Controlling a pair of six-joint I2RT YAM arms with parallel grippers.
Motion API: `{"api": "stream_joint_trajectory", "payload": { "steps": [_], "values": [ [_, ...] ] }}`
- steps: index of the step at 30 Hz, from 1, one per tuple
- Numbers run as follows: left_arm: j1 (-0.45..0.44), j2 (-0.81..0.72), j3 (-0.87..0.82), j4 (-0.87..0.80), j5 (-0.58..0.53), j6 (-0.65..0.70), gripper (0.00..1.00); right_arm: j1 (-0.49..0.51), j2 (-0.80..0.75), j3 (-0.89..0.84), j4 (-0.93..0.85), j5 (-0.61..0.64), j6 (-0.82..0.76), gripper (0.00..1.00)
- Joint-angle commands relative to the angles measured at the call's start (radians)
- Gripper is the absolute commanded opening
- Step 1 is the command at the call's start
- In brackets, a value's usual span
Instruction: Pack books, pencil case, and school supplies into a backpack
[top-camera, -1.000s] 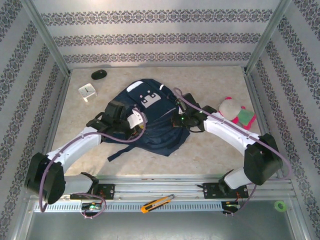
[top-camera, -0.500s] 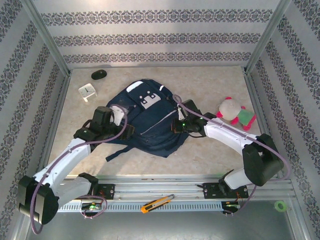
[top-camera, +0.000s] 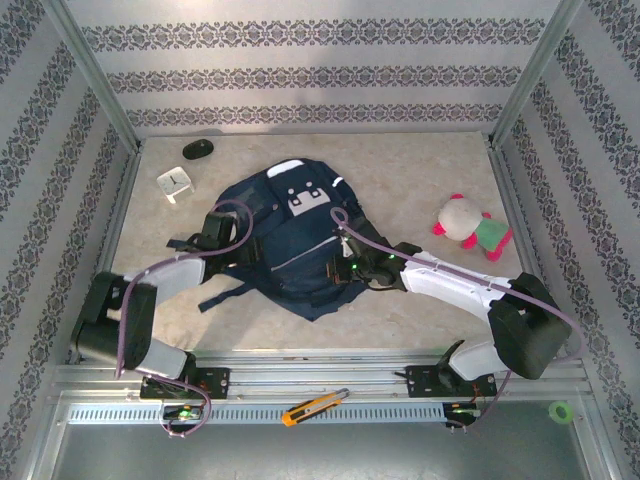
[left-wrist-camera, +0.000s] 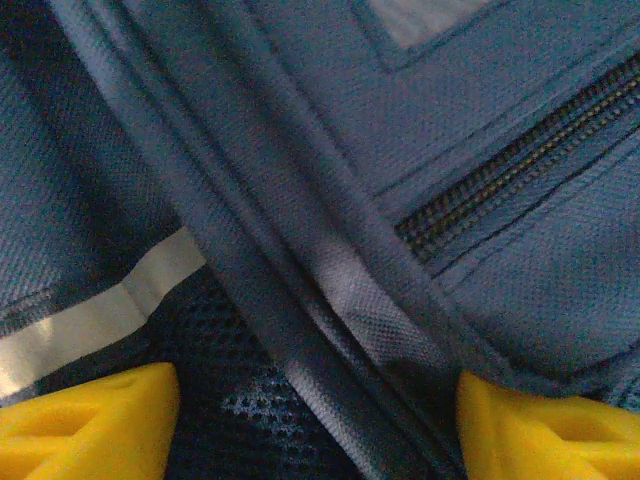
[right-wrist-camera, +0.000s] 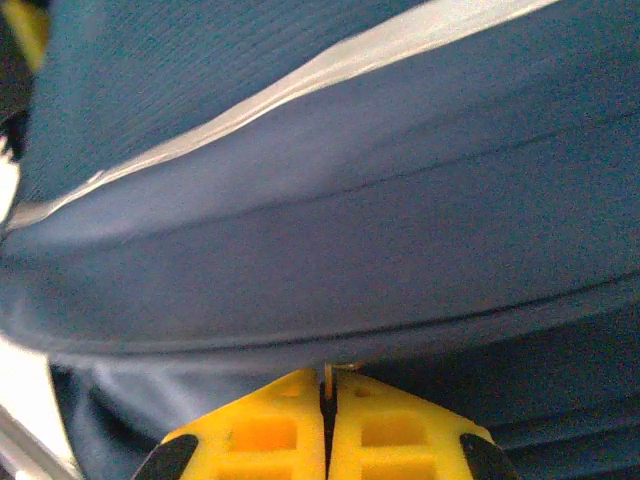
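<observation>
At the right gripper (right-wrist-camera: 327, 405): pressed together, nipping a thin pale sliver at a lower seam of the backpack (right-wrist-camera: 330, 230), maybe a zip tab, too small to tell. At the left gripper (left-wrist-camera: 315, 415): spread wide, straddling a dark strap-like band (left-wrist-camera: 260, 200) crossing the navy fabric beside a shut zipper (left-wrist-camera: 500, 170); touching it or just clear of it, cannot tell. From above: holding the bag's near right edge on one side, reaching in at its left flank on the other. Lying flat in the middle of the table (top-camera: 420, 170), front pockets up, white patch toward the far wall. Around it, well apart: a white clock (top-camera: 172, 182) and a black mouse (top-camera: 197, 149) at the far left, a pink-green plush toy (top-camera: 468, 222) at the right. Down on the near rail (top-camera: 520, 410), an orange utility knife (top-camera: 313, 406). Judged late in the task: book and school supplies presumably inside already, though hidden by the fabric, so unconfirmed. Probably left: drawing the main zip shut, then letting go.
</observation>
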Motion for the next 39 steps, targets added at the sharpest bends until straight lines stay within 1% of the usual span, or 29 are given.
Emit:
{"api": "stream_joint_trajectory", "payload": {
  "steps": [1,4,8,9,10,11,13,15,16,17,20,21,23,26,28,30,32,33,35,37,38,39],
  "values": [
    [0.005,0.094,0.113,0.189,0.06,0.01,0.72,0.048,-0.017,-0.004,0.075,-0.039,0.041,0.0],
    [0.005,0.077,0.151,0.186,0.078,0.101,0.73,0.049,-0.034,0.0,0.085,-0.043,0.033,0.0],
    [0.002,-0.064,0.12,0.144,0.074,0.292,0.74,0.012,-0.056,0.004,0.064,-0.056,0.012,0.0],
    [0.002,-0.107,0.107,0.132,0.089,0.352,0.74,-0.004,-0.06,0.003,0.055,-0.063,0.008,0.0],
    [0.0,-0.14,0.098,0.122,0.12,0.407,0.74,-0.014,-0.063,0.003,0.047,-0.069,0.005,0.0],
    [-0.004,-0.177,0.087,0.11,0.183,0.481,0.73,-0.026,-0.067,0.003,0.038,-0.075,-0.002,0.0],
    [-0.022,-0.232,0.07,0.085,0.339,0.65,0.72,-0.046,-0.072,0.003,0.03,-0.09,-0.012,0.0],
    [-0.065,-0.264,0.068,0.034,0.476,0.819,0.72,-0.06,-0.074,0.005,0.02,-0.106,-0.019,0.0],
    [-0.098,-0.265,0.077,0.001,0.504,0.881,0.72,-0.063,-0.073,0.007,0.018,-0.108,-0.023,0.0],
    [-0.142,-0.254,0.095,-0.036,0.505,0.94,0.72,-0.067,-0.075,0.008,0.016,-0.111,-0.023,0.0],
    [-0.267,-0.172,0.182,-0.163,0.477,1.079,0.73,-0.072,-0.077,0.005,0.017,-0.12,-0.025,0.0],
    [-0.301,-0.137,0.216,-0.192,0.463,1.103,0.73,-0.072,-0.078,0.004,0.017,-0.121,-0.026,0.0],
    [-0.34,-0.077,0.255,-0.206,0.462,1.128,0.73,-0.073,-0.082,0.001,0.018,-0.122,-0.026,0.0],
    [-0.362,-0.012,0.285,-0.195,0.451,1.132,0.7,-0.076,-0.086,0.0,0.018,-0.126,-0.028,0.0],
    [-0.366,0.01,0.292,-0.191,0.42,1.136,0.57,-0.078,-0.092,0.002,0.018,-0.128,-0.03,0.0],
    [-0.366,0.021,0.283,-0.188,0.363,1.158,0.41,-0.085,-0.101,0.001,0.016,-0.129,-0.032,0.0],
    [-0.365,0.019,0.276,-0.211,0.32,1.187,0.31,-0.101,-0.11,-0.004,0.006,-0.134,-0.038,0.0],
    [-0.362,0.014,0.272,-0.227,0.3,1.198,0.23,-0.113,-0.114,-0.006,-0.004,-0.134,-0.044,0.0],
    [-0.347,-0.001,0.263,-0.254,0.288,1.211,0.09,-0.14,-0.126,-0.01,-0.029,-0.137,-0.063,0.0],
    [-0.32,-0.021,0.255,-0.291,0.306,1.226,0.02,-0.179,-0.14,-0.017,-0.053,-0.14,-0.082,0.0],
    [-0.307,-0.033,0.25,-0.312,0.314,1.239,0.0,-0.205,-0.148,-0.024,-0.064,-0.146,-0.094,0.0],
    [-0.295,-0.046,0.243,-0.331,0.321,1.252,0.0,-0.237,-0.156,-0.033,-0.072,-0.154,-0.104,0.0]
  ]
}}
